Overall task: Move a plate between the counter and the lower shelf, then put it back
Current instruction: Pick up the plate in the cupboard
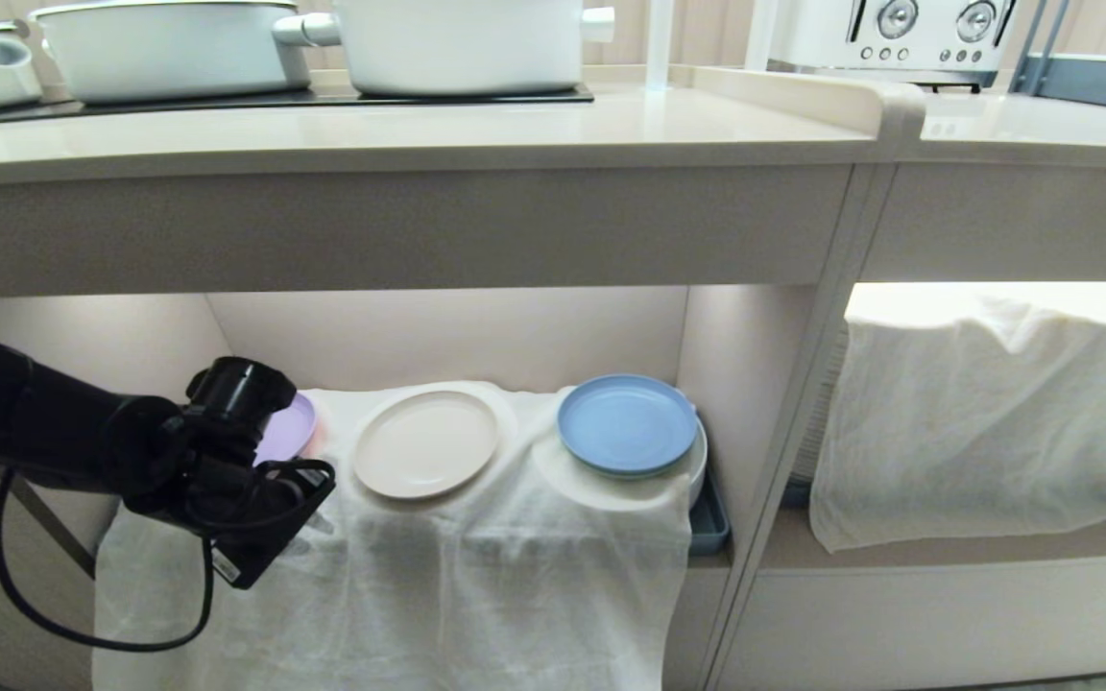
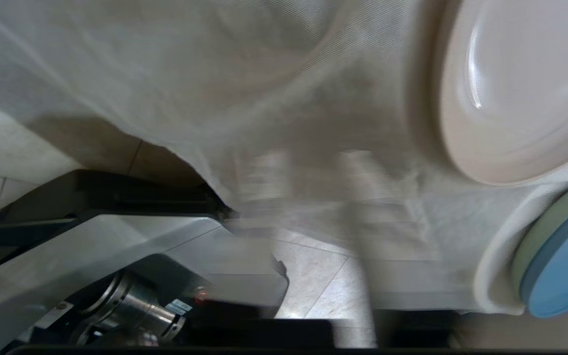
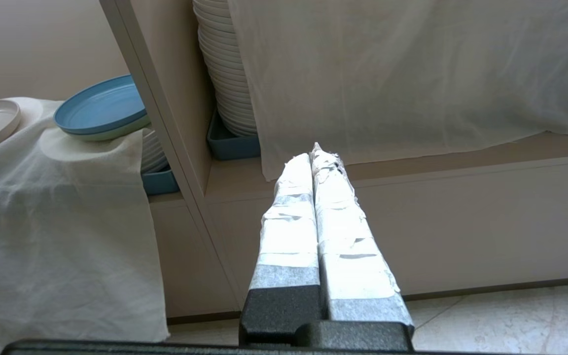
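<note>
Head view: cream plate (image 1: 426,443) lies on lower shelf (image 1: 515,336); left tool (image 1: 299,504) closing, empty; right tool (image 3: 316,155) closed.

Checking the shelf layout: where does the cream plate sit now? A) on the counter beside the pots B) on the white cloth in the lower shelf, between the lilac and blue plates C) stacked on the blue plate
B: the cream plate lies on the white cloth in the lower shelf, lilac plate on one side, blue plate on the other.

Our left arm (image 1: 25,422) reaching in from the left, our left gripper (image 1: 275,518) low and closing, our right gripper (image 3: 316,158) parked, fingers pressed together.
</note>
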{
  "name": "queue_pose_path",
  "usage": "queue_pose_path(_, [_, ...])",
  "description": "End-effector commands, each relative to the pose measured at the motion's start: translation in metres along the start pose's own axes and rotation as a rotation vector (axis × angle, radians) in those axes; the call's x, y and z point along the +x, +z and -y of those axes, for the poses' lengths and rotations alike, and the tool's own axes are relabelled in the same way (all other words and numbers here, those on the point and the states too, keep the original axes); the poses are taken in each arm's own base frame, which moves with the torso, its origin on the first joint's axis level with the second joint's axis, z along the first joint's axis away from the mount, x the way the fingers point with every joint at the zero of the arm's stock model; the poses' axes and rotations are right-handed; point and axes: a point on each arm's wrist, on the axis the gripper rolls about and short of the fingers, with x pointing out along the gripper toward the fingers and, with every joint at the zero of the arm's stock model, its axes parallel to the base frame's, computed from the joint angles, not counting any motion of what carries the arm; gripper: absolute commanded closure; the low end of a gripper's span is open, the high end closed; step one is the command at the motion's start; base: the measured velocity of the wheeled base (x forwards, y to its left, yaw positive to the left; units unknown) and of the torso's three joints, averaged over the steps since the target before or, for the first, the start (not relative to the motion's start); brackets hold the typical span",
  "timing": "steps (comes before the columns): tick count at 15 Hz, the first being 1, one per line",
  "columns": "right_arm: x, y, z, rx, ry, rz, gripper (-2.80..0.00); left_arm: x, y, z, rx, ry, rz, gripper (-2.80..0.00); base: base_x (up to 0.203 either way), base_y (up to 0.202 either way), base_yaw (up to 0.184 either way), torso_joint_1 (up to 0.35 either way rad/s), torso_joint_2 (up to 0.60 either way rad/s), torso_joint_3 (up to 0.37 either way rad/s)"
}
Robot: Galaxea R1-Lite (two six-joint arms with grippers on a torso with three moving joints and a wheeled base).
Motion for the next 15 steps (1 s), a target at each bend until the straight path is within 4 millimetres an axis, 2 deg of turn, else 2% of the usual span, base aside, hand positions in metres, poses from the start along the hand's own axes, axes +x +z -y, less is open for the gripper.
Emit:
queue_pose_path(1, [0.000, 0.000, 0.000, 0.000, 0.000, -0.001, 0.00, -0.007, -0.004, -0.007, -0.009, 0.004, 0.000, 0.00, 0.000, 0.000, 0.000, 0.000, 0.00, 0.000])
queue_pose_path(6, [0.000, 0.000, 0.000, 0.000, 0.000, -0.001, 0.00, -0.018, -0.017, -0.031, -0.006, 0.037, -0.017, 0.00, 0.000, 0.000, 0.000, 0.000, 0.00, 0.000])
queue_pose_path(11, [0.000, 0.000, 0.000, 0.000, 0.000, -0.001, 0.00, -0.041, -0.033, -0.056, 0.015, 0.022, -0.011, 0.00, 0.000, 0.000, 0.000, 0.000, 0.00, 0.000])
queue_pose_path(15, [0.000, 0.000, 0.000, 0.000, 0.000, -0.001, 0.00, -0.065, -0.048, -0.084, 0.128, -0.006, 0.022, 0.00, 0.000, 0.000, 0.000, 0.000, 0.00, 0.000])
